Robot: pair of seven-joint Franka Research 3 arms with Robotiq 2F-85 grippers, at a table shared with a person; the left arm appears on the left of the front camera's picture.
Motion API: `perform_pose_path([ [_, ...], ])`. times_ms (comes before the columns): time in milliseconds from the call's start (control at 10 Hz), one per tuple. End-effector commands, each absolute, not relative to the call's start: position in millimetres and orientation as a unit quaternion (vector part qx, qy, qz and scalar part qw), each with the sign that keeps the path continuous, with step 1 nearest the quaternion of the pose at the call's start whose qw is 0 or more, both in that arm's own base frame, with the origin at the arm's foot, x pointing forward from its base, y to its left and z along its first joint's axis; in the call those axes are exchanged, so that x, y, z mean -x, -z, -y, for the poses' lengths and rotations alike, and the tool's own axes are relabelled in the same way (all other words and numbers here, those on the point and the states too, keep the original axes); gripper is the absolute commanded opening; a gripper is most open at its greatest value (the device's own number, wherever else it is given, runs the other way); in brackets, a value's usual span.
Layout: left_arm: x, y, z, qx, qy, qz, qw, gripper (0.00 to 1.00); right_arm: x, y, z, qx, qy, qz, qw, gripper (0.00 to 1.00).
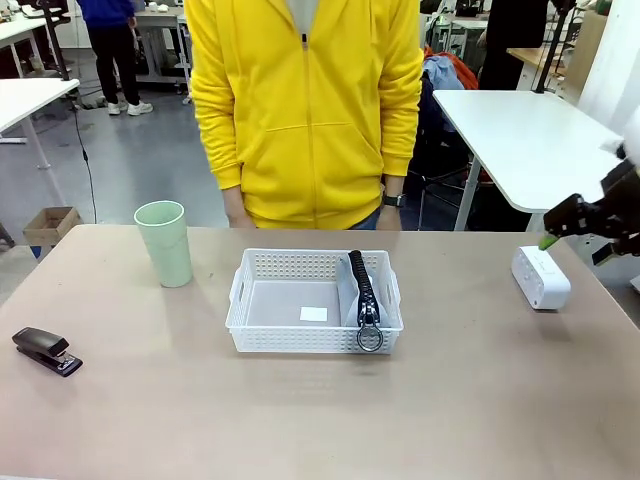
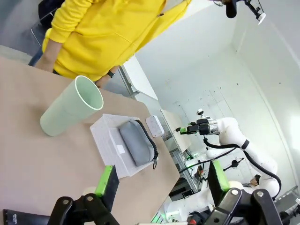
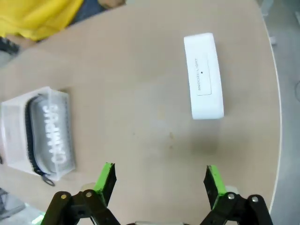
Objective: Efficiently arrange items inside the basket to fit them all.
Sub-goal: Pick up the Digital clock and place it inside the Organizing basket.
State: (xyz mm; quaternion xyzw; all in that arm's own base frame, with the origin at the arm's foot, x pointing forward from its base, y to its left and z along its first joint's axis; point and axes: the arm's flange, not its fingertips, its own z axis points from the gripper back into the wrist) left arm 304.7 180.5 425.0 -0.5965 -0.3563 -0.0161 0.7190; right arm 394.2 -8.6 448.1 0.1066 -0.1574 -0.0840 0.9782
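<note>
R hand (image 3: 159, 169) spread wide, short of white rounded plastic box (image 3: 204, 75); centre first, pinch across narrow width imo.

Beige table (image 1: 300, 420) seen from the robot's side: pale green cup (image 1: 165, 243) upright at the far left; black stapler (image 1: 46, 351) near the left front edge; white lattice basket (image 1: 300, 265) at centre; white rounded box (image 1: 540, 277) at right; all well apart.

The right arm (image 2: 236, 135) is bent. The right gripper (image 3: 159, 182) has its two fingers wide apart. The left gripper (image 2: 161, 183) has its fingers wide apart too.
</note>
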Motion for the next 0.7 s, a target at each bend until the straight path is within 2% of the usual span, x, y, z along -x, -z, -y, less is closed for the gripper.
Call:
perform_pose_path([
  [0,-303.2,-425.5,-181.0,0.598,0.025,0.365,0.713,1.0,-411.6,-447.6,22.0,-0.055,0.088,0.18,0.978,1.0],
  [200,-303.2,-425.5,-181.0,0.598,0.025,0.365,0.713,1.0,-411.3,-448.4,22.4,-0.077,0.078,0.183,0.977,1.0],
  [600,-303.2,-425.5,-181.0,0.598,0.025,0.365,0.713,1.0,-406.1,-442.5,19.2,-0.066,0.065,0.17,0.981,1.0],
])
